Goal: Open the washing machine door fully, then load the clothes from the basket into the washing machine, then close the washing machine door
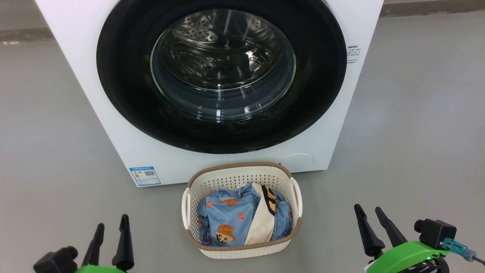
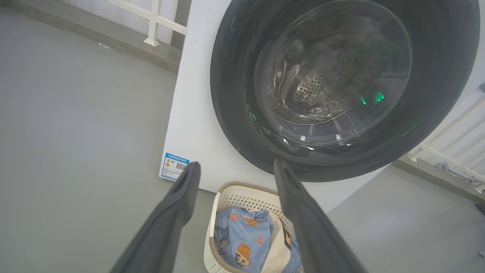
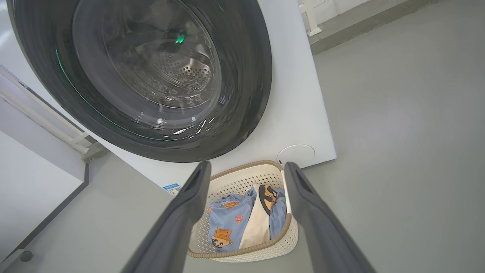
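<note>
Nothing done yet, all three steps are waiting

The washing machine door is sitting shut against the washing machine, taking up the upper middle of the frame. The steel drum is showing through the glass, and it's looking empty as far as I can tell. The basket is sitting on the floor just in front of the machine at lower centre. The clothes are lying bunched up in it, blue printed stuff plus a cream piece with a black stripe. The left pincer is hovering at lower left and the right pincer at lower right. Both are standing wide open, gripping nothing, well apart from door and basket. So I'm guessing door opening is coming first, then loading, then closing.
</note>
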{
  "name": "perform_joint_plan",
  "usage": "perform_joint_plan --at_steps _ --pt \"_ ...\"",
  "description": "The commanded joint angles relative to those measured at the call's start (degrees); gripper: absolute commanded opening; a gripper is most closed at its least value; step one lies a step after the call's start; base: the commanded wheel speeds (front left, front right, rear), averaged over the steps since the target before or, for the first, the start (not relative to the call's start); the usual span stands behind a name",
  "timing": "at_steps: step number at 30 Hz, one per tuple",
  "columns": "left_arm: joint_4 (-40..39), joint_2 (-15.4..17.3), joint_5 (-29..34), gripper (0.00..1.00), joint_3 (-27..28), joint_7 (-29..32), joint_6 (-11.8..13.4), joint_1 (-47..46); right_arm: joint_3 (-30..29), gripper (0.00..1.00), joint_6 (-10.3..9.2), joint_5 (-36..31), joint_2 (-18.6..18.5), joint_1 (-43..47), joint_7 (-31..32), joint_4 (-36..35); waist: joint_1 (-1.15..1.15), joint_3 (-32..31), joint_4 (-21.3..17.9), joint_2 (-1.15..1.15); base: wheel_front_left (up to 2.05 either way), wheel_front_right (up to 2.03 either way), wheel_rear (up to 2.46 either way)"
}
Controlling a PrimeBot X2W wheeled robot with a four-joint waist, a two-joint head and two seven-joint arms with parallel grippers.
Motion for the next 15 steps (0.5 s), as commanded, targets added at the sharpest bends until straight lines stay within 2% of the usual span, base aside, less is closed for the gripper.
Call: perform_joint_plan --at_steps 1,15 --pt "-1.72 1.18 2.51 1.00 1.18 -0.96 0.12 -1.83 1.03 1.00 0.44 -2.48 -0.70 -1.78 -0.99 -1.04 0.00 -0.03 -0.09 0.00 0.00 0.00 0.00" --pt "-1.65 1.37 11.02 1.00 1.61 -3.32 0.06 -1.77 0.58 1.00 0.51 -11.27 -0.99 -0.80 -3.33 -0.71 0.00 -0.13 -1.10 0.00 0.00 0.00 0.00"
